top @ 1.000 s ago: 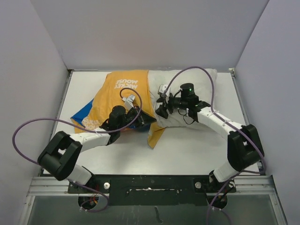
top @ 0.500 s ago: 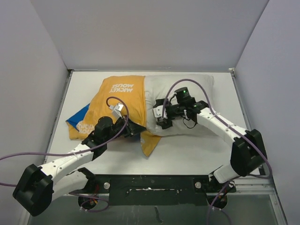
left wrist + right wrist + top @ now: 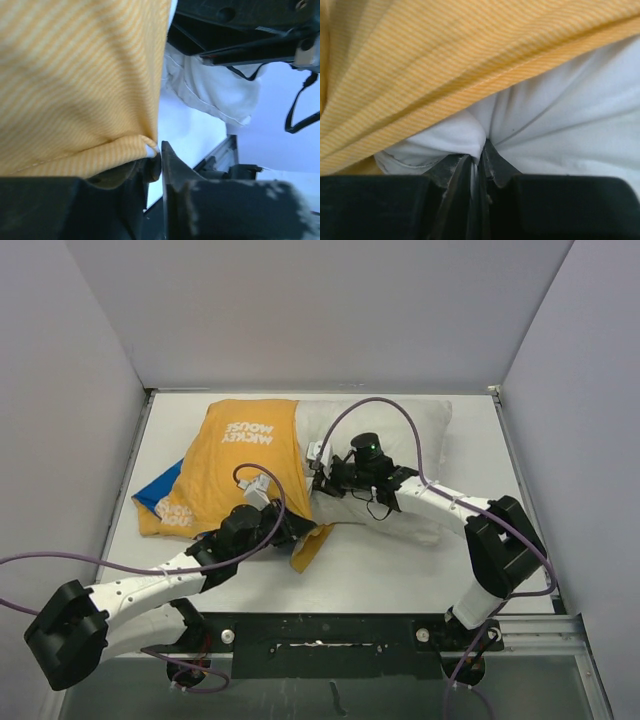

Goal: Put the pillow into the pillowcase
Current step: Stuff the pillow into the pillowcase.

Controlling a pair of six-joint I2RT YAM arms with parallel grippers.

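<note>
Right fingers (image 3: 451,175) gripped the pillow (image 3: 400,425); pillowcase (image 3: 235,465) shifted left.

So the pillowcase (image 3: 235,465) sits on the left-middle of the table (image 3: 400,570), running from the back edge toward the front-left. The pillow (image 3: 400,425) lies along the back, right beside it, with its left end under the pillowcase's right edge. The left gripper (image 3: 290,528) is at the case's near-right corner, in front of the pillow. The right gripper (image 3: 322,483) is on the pillow, right at the case's edge.

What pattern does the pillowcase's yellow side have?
The pillowcase has fine mustard-and-pale stripes, best seen in the right wrist view.
</note>
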